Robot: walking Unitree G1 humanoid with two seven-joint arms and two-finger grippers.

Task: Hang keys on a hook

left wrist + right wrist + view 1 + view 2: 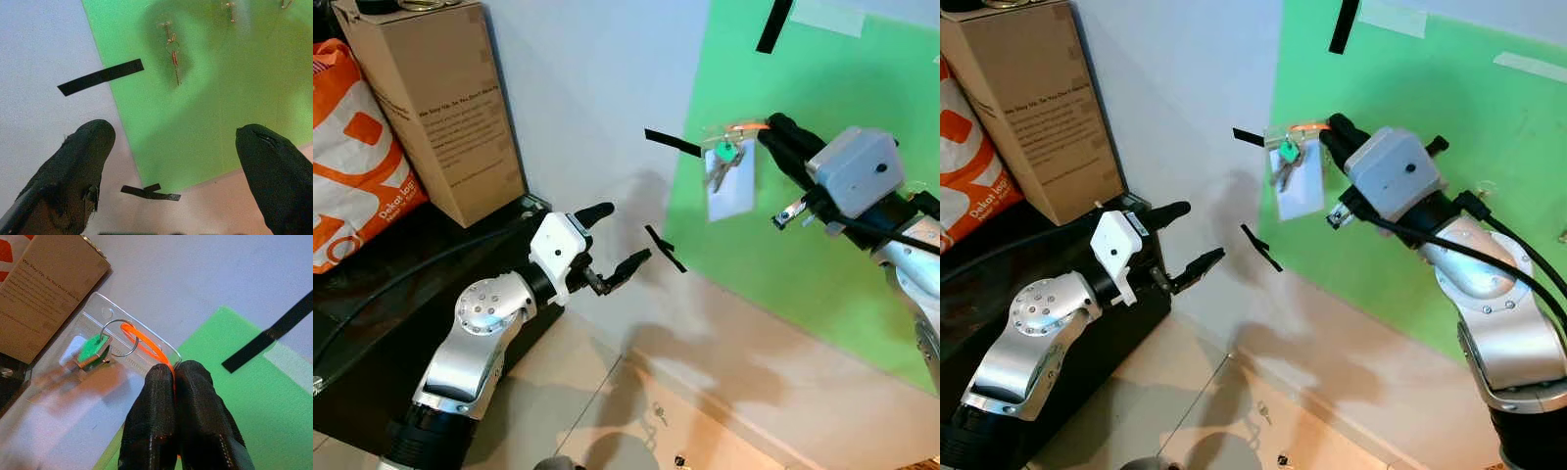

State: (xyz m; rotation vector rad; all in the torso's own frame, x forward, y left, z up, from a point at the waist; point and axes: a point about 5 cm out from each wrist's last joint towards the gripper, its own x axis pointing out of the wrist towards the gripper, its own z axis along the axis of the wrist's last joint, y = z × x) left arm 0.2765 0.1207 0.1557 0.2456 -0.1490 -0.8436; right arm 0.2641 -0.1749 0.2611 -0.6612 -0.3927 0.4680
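pinching the orange loop (146, 346) of the keys (722, 164), the right gripper (770, 130) holds them in the air in front of the green board (832, 245); left gripper (612, 240) hangs spread, empty.

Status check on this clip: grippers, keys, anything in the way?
Right gripper shut on orange loop, keys raised at green board. Left gripper open, idle. One hook already has a key on it.
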